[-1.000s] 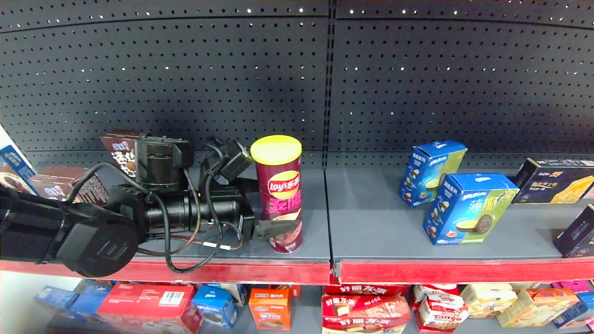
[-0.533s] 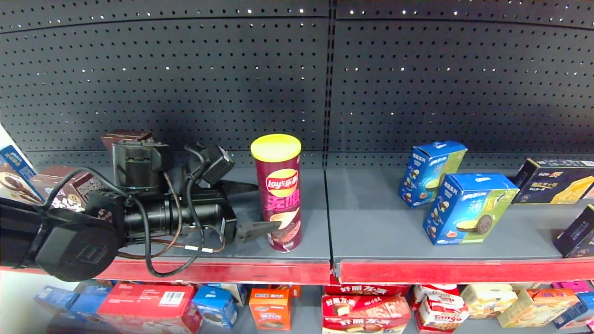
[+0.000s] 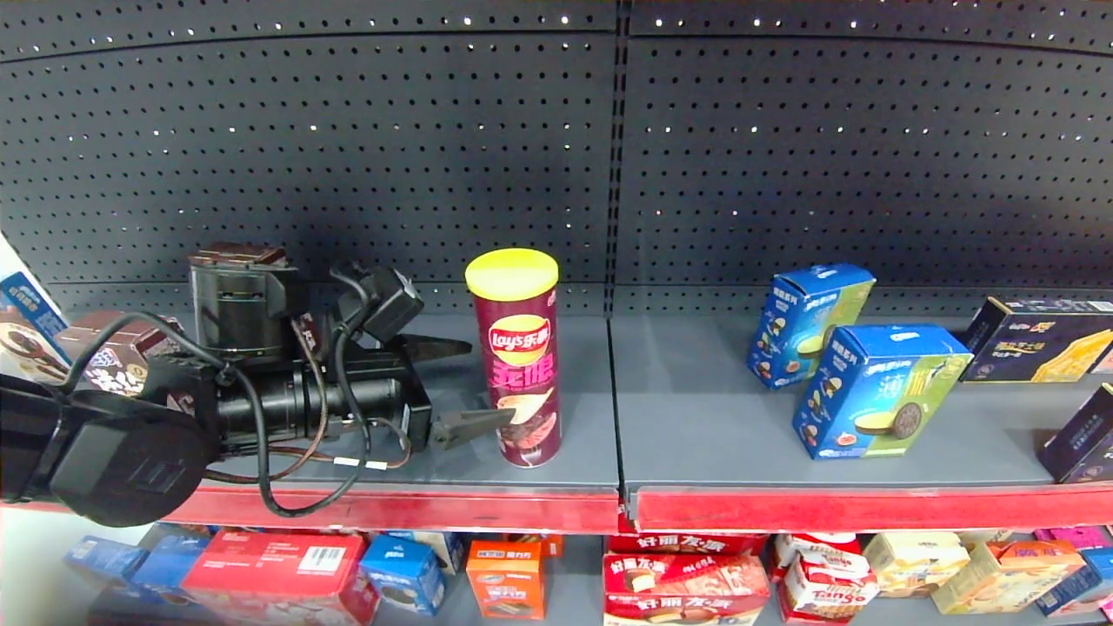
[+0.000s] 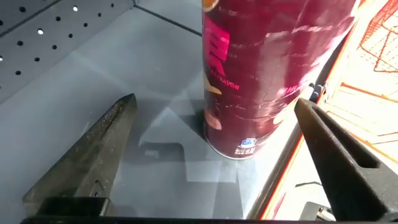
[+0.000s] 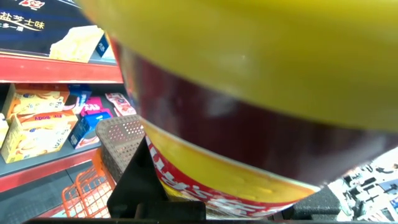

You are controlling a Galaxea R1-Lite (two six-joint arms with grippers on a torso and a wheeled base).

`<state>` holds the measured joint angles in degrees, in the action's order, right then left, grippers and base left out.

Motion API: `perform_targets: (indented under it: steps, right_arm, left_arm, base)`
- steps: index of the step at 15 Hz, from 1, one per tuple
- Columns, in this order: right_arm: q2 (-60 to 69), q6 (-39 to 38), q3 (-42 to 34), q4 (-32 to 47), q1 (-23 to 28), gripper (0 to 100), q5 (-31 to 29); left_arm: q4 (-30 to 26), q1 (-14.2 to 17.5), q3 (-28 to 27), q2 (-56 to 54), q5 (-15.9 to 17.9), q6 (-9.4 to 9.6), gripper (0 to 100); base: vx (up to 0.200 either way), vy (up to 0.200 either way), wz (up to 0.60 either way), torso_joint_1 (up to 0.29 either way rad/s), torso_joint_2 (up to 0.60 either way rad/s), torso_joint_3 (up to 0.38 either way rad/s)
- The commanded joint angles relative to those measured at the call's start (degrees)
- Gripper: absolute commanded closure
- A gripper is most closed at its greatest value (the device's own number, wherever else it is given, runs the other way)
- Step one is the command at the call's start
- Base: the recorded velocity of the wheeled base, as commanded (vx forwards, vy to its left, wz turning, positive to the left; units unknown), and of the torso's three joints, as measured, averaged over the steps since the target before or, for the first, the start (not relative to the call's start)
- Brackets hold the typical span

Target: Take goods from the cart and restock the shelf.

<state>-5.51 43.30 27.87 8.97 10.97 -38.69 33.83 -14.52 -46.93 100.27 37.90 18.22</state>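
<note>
Right claw (image 5: 242, 199) is clamped on a second chips can (image 5: 249, 124) down by the orange cart (image 5: 84, 190). At the shelf (image 3: 696, 409) front, left claw (image 3: 459, 387) is spread wide, just left of the upright chips can (image 3: 519, 365)

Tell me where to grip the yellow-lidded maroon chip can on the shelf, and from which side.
Probably the mid-body of the maroon cylindrical chip can, from the robot's left, where the open left gripper faces it: it stands upright, round wall bare both sides.
</note>
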Motion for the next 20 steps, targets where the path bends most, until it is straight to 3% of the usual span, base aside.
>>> perform_targets:
  steps: [1,3,8,10,12,14,15,17,18,20]
  right_arm:
    - [-0.1,0.0,0.3,0.0,0.0,100,0.0]
    - [-0.1,-0.1,0.3,0.0,0.0,100,0.0]
    - [-0.1,-0.1,0.1,-0.1,0.0,100,0.6]
    - [-0.1,-0.1,0.2,-0.3,0.0,100,0.7]
    - [0.0,-2.6,-0.1,-0.5,0.2,100,0.6]
    - [0.0,-4.7,-0.3,-0.5,0.4,100,0.6]
    - [-0.2,-5.9,-0.4,-0.5,0.5,100,0.6]
    - [-1.3,-6.6,0.0,-1.1,0.5,100,0.7]
    - [-3.3,-7.4,0.3,-2.6,0.1,100,0.7]
    - [-7.7,-11.1,1.9,-4.3,0.1,100,0.7]
  left_arm:
    - [0.0,0.1,1.8,-3.8,0.0,-0.03,0]
    - [0.0,0.8,4.0,-7.9,-1.7,-0.30,0]
    - [0.1,11.1,9.6,-18.9,-3.8,-1.44,0]
    - [-0.1,12.1,10.5,-22.2,-7.3,-2.76,0]
    - [-0.7,11.9,13.1,-32.0,-16.7,-8.12,0]
    - [-0.8,12.1,15.2,-37.2,-23.5,-10.49,0]
    - [-0.8,12.1,17.6,-40.9,-28.3,-13.30,0]
    - [-0.9,12.1,22.9,-46.7,-31.6,-14.71,0]
    - [-1.0,12.1,25.9,-50.3,-31.7,-14.53,0]
    - [-3.6,12.1,26.5,-53.0,-34.7,-14.36,0]
  base:
    - [0.000,0.000,0.00,0.000,0.00,0.000]
    - [0.000,0.000,0.00,0.000,0.00,0.000]
    - [0.000,0.000,0.00,0.000,0.00,0.000]
    - [0.000,0.000,0.00,0.000,0.00,0.000]
    - [0.000,0.000,0.00,0.000,0.00,0.000]
    - [0.000,0.000,0.00,0.000,0.00,0.000]
    - [0.000,0.000,0.00,0.000,0.00,0.000]
    - [0.000,0.000,0.00,0.000,0.00,0.000]
    - [0.000,0.000,0.00,0.000,0.00,0.000]
    - [0.000,0.000,0.00,0.000,0.00,0.000]
